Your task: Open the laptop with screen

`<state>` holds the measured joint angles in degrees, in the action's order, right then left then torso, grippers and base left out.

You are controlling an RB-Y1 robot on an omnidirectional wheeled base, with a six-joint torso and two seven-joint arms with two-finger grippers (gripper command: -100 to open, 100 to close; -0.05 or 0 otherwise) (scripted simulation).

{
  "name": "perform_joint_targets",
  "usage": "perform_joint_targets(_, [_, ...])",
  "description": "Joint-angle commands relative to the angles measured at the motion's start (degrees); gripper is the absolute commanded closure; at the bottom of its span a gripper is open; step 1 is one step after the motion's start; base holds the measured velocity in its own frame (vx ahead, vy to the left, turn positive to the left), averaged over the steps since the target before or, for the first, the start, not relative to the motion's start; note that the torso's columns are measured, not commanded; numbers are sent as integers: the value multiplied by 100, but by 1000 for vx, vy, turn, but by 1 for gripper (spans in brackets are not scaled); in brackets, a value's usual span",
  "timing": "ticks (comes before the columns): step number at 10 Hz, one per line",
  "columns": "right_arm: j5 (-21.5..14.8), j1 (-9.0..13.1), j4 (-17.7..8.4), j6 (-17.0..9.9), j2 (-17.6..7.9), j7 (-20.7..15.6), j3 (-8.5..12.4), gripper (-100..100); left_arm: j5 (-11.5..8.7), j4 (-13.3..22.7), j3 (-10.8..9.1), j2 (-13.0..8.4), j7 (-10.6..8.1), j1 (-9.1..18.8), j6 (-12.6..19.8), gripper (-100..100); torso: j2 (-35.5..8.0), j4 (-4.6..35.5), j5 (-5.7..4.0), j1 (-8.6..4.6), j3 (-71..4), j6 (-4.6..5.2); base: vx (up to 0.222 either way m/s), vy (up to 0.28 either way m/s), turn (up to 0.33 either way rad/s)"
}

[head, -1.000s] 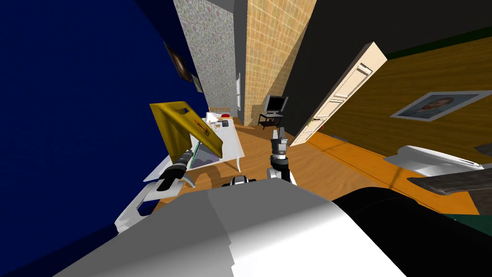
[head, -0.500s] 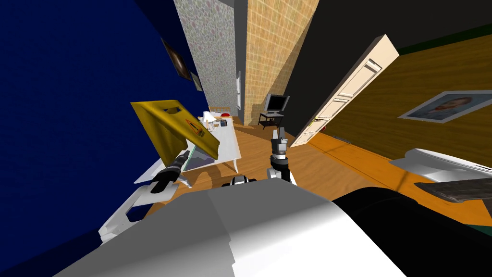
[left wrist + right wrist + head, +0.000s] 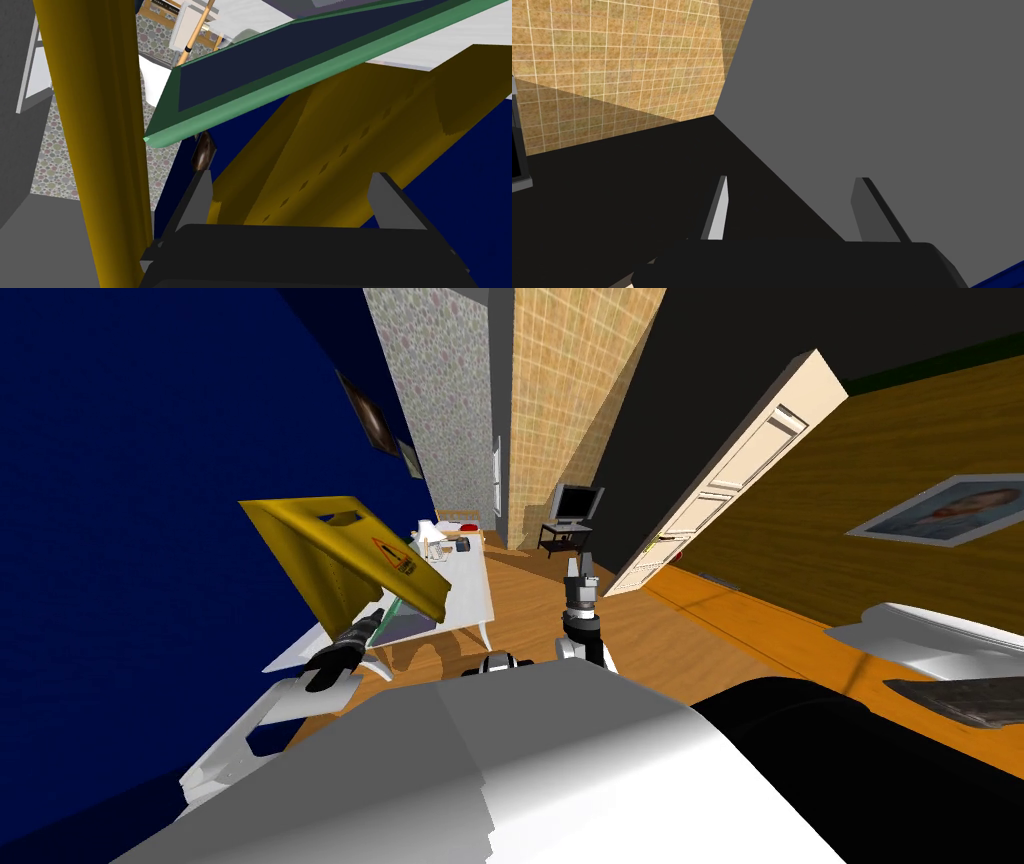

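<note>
left gripper [image 3: 377,619] at the laptop [image 3: 300,65], fingers released
i see my left gripper's fingers spread with nothing between them, just short of the laptop's green-rimmed dark panel, which slants past the fingertips. the laptop sits on the near end of the white table [image 3: 472,578], under a leaning yellow sign [image 3: 330,553]. my right gripper [image 3: 581,565] points up mid-room, also spread.

You see a thin green-rimmed laptop [image 3: 300,62], its dark blue screen lid tilted up, sitting on the white table [image 3: 470,583].
</note>
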<state>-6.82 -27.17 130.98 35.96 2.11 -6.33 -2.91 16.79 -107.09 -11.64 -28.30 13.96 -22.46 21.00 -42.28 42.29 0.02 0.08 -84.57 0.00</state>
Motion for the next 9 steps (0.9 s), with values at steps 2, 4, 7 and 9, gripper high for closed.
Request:
perform_joint_targets(2, [0,0,0,0,-1,0,1,0,2,2,-3,-2,6,-3,17,100,-7,2,4,13,4,0,2,-5,-1])
perform_joint_targets(4, [0,0,0,0,-1,0,1,0,297,251,-57,87,127,96,-207,100,-1,0,-3,-15,0,-1,14,-56,41])
perform_joint_targets(7, [0,0,0,0,0,0,0,0,591,499,-111,175,247,194,-431,100,2,-1,-4,-12,-2,0,19,-80,27])
perform_joint_targets(9, [0,0,0,0,0,0,0,0,787,665,-147,233,328,260,-580,100,-1,0,0,0,0,0,16,-59,30])
